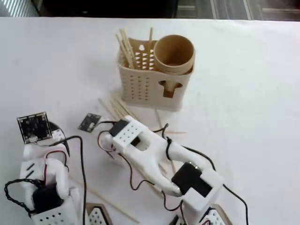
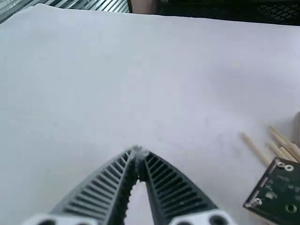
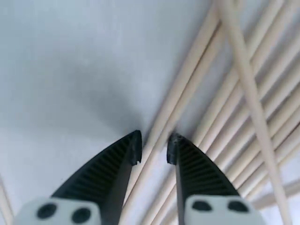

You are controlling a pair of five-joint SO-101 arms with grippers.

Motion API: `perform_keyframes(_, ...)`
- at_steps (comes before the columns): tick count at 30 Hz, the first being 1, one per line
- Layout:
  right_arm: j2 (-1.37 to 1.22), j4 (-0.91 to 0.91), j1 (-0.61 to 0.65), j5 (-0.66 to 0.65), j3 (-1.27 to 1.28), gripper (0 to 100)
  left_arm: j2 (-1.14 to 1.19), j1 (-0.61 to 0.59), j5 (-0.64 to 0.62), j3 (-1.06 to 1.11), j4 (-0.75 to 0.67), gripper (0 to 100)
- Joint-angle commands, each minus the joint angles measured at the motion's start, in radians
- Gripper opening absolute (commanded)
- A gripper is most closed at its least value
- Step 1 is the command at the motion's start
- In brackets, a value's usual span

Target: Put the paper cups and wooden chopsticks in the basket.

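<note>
Wooden chopsticks (image 1: 116,107) lie loose on the white table (image 1: 243,117) just left of centre in the high view, fanned out below the basket (image 1: 150,89) and running under the right arm (image 1: 154,154). The basket stands upright in the upper middle of the frame. A stack of paper cups (image 1: 174,54) sits in its right part, mouth up, and a bundle of sticks (image 1: 126,47) leans in its left part, the ends poking above the rim. One single chopstick (image 1: 105,200) lies apart at the lower left, slanting between the two arms.

The right wrist view shows the right gripper (image 3: 153,146) low over the loose pile (image 3: 243,93). Its fingers are parted, one tip on either side of two sticks that lie side by side on the table; whether the tips touch them cannot be told.

The left arm (image 1: 44,183) sits in the lower left corner of the high view. In its wrist view the left gripper (image 2: 137,153) hangs over bare table (image 2: 140,70) with its fingers clenched, tips meeting and nothing between them. A small dark circuit board (image 2: 276,192) lies near the chopstick ends (image 2: 255,149).
</note>
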State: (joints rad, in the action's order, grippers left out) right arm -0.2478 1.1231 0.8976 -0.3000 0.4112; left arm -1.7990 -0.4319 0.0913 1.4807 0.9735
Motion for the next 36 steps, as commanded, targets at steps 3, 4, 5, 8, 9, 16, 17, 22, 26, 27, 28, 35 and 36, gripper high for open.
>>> perform_keyframes(3, -0.038, 0.025, 0.018, -0.011, -0.034, 2.3, -0.015, -0.010, -0.011, -0.006, -0.017, 2)
perform_keyframes(4, -0.036, 0.025, 0.018, -0.011, -0.032, 1.9, -0.015, -0.010, -0.011, -0.006, -0.017, 2)
perform_keyframes(5, -0.033, 0.028, 0.018, -0.011, -0.031, 1.9, -0.015, -0.010, -0.011, -0.006, -0.017, 2)
perform_keyframes(8, 0.007, 0.076, 0.016, -0.037, -0.032, 2.0, -0.015, -0.010, -0.011, -0.006, -0.017, 2)
perform_keyframes(9, 0.038, 0.093, 0.016, -0.049, -0.029, 2.0, -0.015, -0.010, -0.011, -0.006, -0.017, 2)
perform_keyframes(16, 0.298, 0.208, 0.013, -0.052, -0.026, 2.0, -0.015, -0.010, -0.011, -0.005, -0.017, 2)
perform_keyframes(17, 0.328, 0.222, 0.012, -0.052, -0.026, 2.0, -0.015, -0.010, -0.011, -0.005, -0.017, 2)
perform_keyframes(22, 0.437, 0.274, 0.012, -0.052, -0.026, 2.0, -0.016, -0.010, -0.011, 0.008, -0.023, 2)
perform_keyframes(26, 0.444, 0.228, 0.013, -0.051, 0.035, 2.6, -0.016, -0.010, -0.009, 0.009, -0.025, 2)
perform_keyframes(27, 0.444, 0.193, 0.018, -0.051, 0.071, 3.3, -0.016, -0.012, -0.009, 0.009, -0.025, 2)
perform_keyframes(28, 0.444, 0.156, 0.018, -0.051, 0.106, 5.1, -0.016, -0.019, -0.011, 0.009, -0.025, 2)
perform_keyframes(35, 0.444, -0.074, 0.064, -0.051, 0.296, 12.1, -0.016, -0.045, -0.011, 0.005, -0.025, 2)
perform_keyframes(36, 0.444, -0.102, 0.068, -0.051, 0.313, 12.1, -0.016, -0.045, -0.011, 0.005, -0.025, 2)
